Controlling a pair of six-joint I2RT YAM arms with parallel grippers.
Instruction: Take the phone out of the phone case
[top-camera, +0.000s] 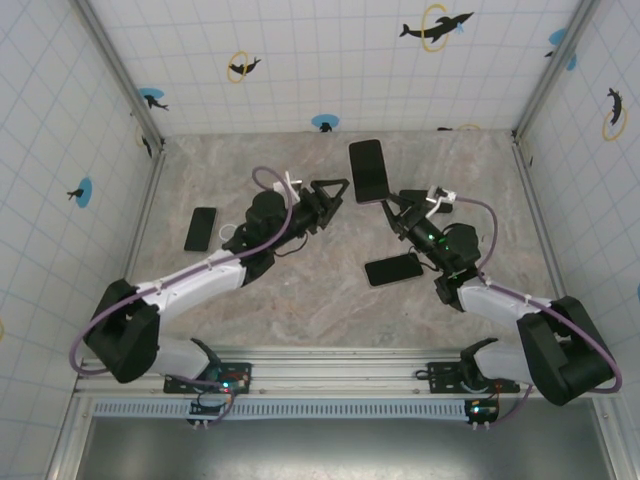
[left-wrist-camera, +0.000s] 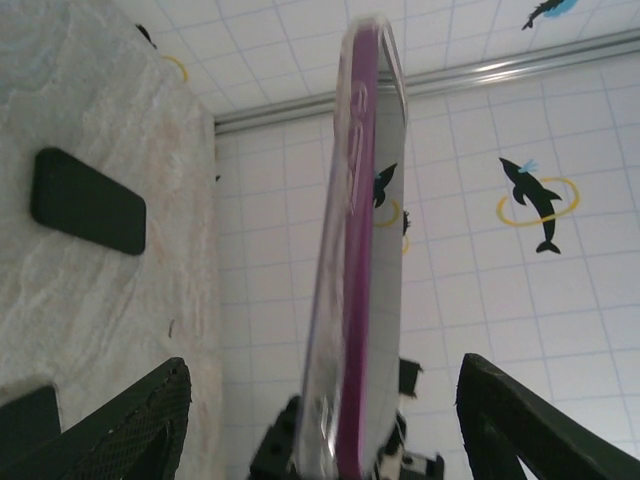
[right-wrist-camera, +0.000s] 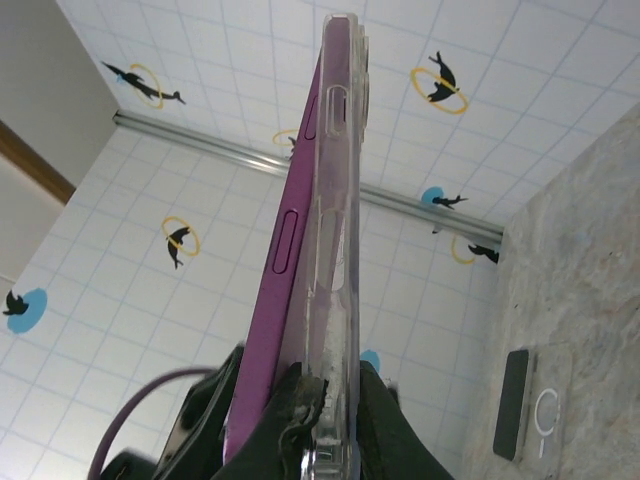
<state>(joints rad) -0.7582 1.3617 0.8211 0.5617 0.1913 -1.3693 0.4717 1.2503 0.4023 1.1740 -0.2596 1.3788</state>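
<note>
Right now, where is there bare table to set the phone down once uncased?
Free: the near centre of the table, by the front rail; also the back left corner, beyond the left phone. Crowded: around the right hand, its cased phone and the loose phone beside it.

Light: bright, even, diffuse; source direction unclear.
Shadows: faint, soft-edged on table (top-camera: 330, 300).
Glare: white streak on metal rail (left-wrist-camera: 520, 68), left wrist view; sheen along clear case (right-wrist-camera: 338, 300) edge.
Blur: left wrist soft, phone (left-wrist-camera: 352, 300) edge smeared; right wrist sharper, bottom foreground defocused.
Top view: crisp throughout.
</note>
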